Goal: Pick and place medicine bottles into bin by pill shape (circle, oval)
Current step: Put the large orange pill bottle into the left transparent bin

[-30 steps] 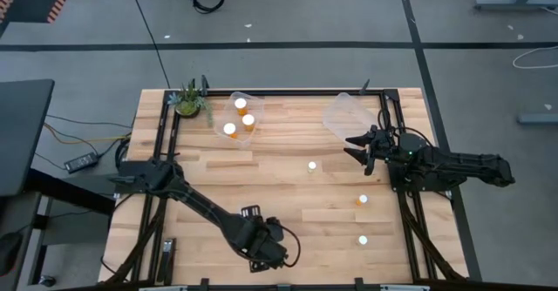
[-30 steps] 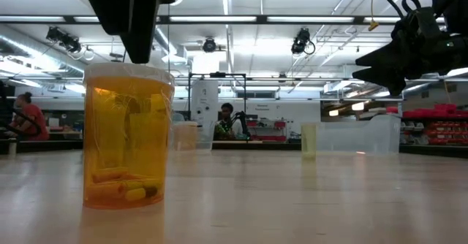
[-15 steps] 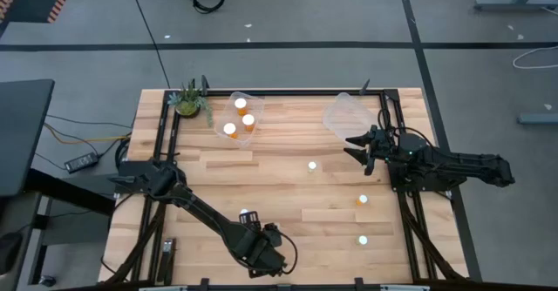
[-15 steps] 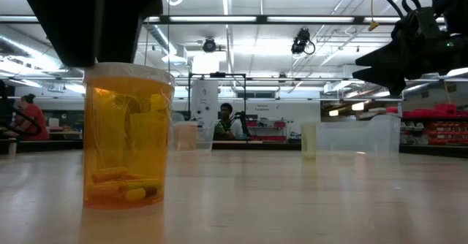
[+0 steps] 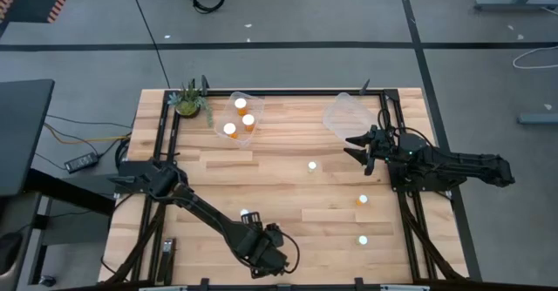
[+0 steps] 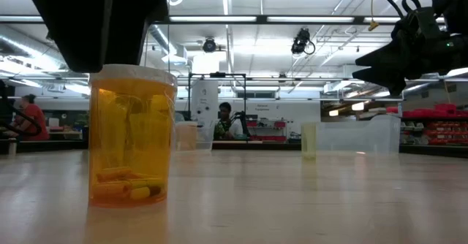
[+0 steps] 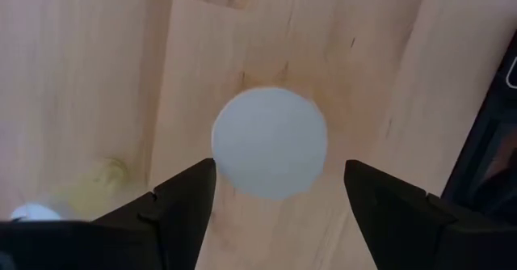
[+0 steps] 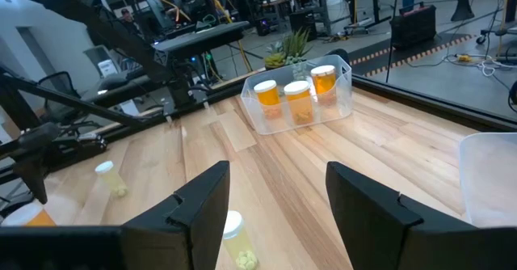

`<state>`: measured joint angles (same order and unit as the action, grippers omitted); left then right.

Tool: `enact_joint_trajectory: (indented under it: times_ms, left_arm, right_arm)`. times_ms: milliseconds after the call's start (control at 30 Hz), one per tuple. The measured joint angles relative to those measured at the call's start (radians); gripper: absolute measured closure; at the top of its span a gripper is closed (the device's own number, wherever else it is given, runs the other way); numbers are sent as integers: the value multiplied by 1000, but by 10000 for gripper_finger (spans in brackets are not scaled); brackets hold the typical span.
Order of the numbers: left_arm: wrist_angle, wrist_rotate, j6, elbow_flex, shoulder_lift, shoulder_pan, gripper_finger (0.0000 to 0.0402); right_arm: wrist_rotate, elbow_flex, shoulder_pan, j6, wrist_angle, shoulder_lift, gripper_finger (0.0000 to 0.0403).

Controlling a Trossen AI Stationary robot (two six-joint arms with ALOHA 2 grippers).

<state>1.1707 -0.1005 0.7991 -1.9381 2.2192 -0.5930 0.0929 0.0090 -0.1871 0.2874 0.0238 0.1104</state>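
Note:
An orange medicine bottle (image 6: pixel 131 138) with oval yellow pills stands upright on the table, and its white cap (image 5: pixel 244 213) also shows from above. My left gripper (image 6: pixel 95 25) hangs just over it, open. In the left wrist view the cap (image 7: pixel 271 143) sits between the spread fingers (image 7: pixel 182 201) without touching them. Three more bottles (image 5: pixel 311 165) (image 5: pixel 363 199) (image 5: pixel 363 239) stand on the right half. My right gripper (image 5: pixel 357 145) hovers open and empty beside the clear bin (image 5: pixel 344 115). The other bin (image 5: pixel 237 117) holds three bottles (image 8: pixel 296 94).
A small potted plant (image 5: pixel 188 99) stands at the back left corner. Black frame rails (image 5: pixel 166 134) run along both sides of the wooden table (image 5: pixel 288 186). The room beyond has shelves and people far off.
My left gripper has opened slightly and drawn up and back off the bottle, whose cap now shows from above. The bottle shifted slightly. The right arm has not moved.

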Motion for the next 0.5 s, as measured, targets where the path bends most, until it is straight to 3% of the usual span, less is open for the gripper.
enact_joint_trajectory:
  times_ms: [500]
  left_arm:
    - [-42, -34, -22, 1, 11, 2, 117]
  right_arm:
    - [0, 0, 0, 0, 0, 0, 189]
